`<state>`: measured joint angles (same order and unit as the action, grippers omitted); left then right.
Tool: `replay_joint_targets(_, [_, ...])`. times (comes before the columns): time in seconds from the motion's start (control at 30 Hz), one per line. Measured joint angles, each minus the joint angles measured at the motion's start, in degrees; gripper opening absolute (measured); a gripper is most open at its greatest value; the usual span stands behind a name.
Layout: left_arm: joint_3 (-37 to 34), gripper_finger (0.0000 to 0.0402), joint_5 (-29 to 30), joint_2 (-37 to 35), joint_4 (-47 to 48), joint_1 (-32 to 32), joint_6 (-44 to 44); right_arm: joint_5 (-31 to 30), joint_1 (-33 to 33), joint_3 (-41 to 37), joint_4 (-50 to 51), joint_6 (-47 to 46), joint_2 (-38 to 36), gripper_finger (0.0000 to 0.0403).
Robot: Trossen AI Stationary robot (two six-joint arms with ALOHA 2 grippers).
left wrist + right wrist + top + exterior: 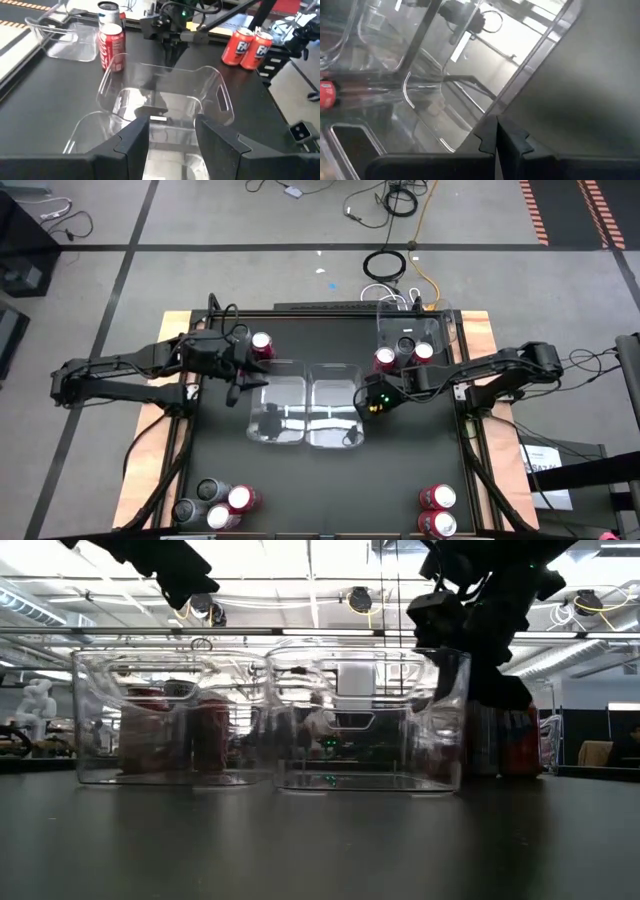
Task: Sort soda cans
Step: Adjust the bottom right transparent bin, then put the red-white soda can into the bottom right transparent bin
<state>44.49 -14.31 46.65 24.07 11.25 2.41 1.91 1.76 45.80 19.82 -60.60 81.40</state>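
Hover the left gripper (172,142) over the near rim of the left tray (262,395), fingers spread partway with nothing between them; likely lined up above the tray as a drop point, or on the way to a pick; see a red can (262,345) just beside this gripper, on the side away from the tray, close enough to be the next thing taken

Rest the right gripper (496,135) low against the outer side of the right tray (335,370), fingers pressed together and empty; cannot tell whether touching the wall or just short of it; pressed together probably to nudge or steady the tray, not to grasp, since a closed tip fits no can

Find three cans (385,360), two red and one dark, just behind the right gripper, standing at the mouth of a third tray (440,330); within short reach of that arm, so probably its share of the sorting

Find four cans (240,498), mixed red and grey, well apart from the left gripper at the table's near left corner, and two red cans (438,498) well apart from the right gripper at the near right corner; all upright

See no can inside the two middle trays, set side by side between both grippers so either arm can reach one; judge the sorting barely begun
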Motion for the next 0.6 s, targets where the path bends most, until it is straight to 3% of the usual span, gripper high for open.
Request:
replay_joint_targets(0.33, [0.0,0.017,-0.2,-0.3,3.2,0.0,0.0,-0.5,0.0,0.0,1.8,-2.3,-1.7,0.0])
replay_joint_targets(0.6, [0.0,0.017,-0.3,-1.6,2.9,0.0,0.0,-3.1,-0.7,0.2,9.8,-4.1,-10.6,0.0])
